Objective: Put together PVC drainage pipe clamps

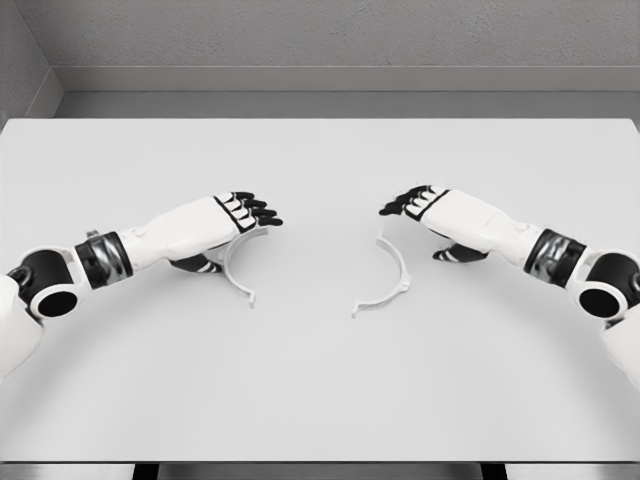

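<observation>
On the white table (320, 380) lie two white half-ring clamps. The left hand (215, 228) is just beside the upper end of the left clamp half (234, 270), fingers stretched out flat; it seems to rest by it rather than grip. The right clamp half (388, 280) lies bare, just beside the right hand (445, 215), fingers loosely extended, holding nothing. No writing shows.

We see a pale bench (320, 390), two white half-ring clamp pieces lying flat on it near the middle, the left piece (237, 270) curving open to the right, the right piece (388, 280) curving open to the left, a gap between them
</observation>
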Motion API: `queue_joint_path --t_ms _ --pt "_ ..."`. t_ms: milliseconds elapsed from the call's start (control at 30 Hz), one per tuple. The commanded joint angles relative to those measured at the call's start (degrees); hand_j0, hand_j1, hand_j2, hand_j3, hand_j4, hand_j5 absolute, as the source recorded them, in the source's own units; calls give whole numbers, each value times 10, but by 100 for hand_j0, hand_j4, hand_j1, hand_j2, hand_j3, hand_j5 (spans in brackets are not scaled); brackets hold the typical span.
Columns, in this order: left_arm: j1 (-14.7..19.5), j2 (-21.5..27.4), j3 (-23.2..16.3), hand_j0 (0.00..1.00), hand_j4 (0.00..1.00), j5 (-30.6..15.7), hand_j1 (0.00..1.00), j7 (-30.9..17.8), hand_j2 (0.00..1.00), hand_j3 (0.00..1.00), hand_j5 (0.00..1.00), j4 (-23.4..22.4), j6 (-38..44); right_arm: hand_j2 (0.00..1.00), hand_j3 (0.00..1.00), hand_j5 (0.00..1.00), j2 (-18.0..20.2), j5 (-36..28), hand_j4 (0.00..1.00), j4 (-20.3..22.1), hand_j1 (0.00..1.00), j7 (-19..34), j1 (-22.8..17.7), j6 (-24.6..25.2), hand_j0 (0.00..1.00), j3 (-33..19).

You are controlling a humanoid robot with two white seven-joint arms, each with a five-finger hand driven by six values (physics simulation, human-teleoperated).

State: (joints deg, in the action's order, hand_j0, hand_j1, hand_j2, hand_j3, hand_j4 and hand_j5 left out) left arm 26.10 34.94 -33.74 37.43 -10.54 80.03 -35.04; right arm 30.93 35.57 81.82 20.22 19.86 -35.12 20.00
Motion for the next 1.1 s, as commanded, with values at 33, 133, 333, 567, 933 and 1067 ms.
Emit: queue_joint_path --t_ms 33,133,333,567,933,1067 --pt "0 -6 1 100 100 -4 100 -3 100 100 100 0 0 94 94 94 9 -7 94 24 94 -1 -6 1 94 -1" --pt "0 -8 1 100 100 -4 100 -11 100 100 100 5 0 94 94 94 22 -7 94 47 94 -2 -16 1 94 -2" --pt "1 -18 3 100 100 -4 100 -16 100 100 100 9 0 93 93 93 22 -8 93 76 93 -2 -39 1 93 -1" --pt "1 -22 3 100 100 -4 100 -23 100 100 100 14 0 93 93 93 22 -10 93 85 93 -2 -55 1 93 0" --pt "4 -12 15 100 100 -7 100 -22 100 100 100 2 0 94 94 94 17 -7 94 83 94 -2 -57 1 94 7" --pt "23 -13 14 100 100 -7 100 -22 100 100 100 -16 0 94 94 94 13 -5 94 82 94 -2 -56 1 94 14"
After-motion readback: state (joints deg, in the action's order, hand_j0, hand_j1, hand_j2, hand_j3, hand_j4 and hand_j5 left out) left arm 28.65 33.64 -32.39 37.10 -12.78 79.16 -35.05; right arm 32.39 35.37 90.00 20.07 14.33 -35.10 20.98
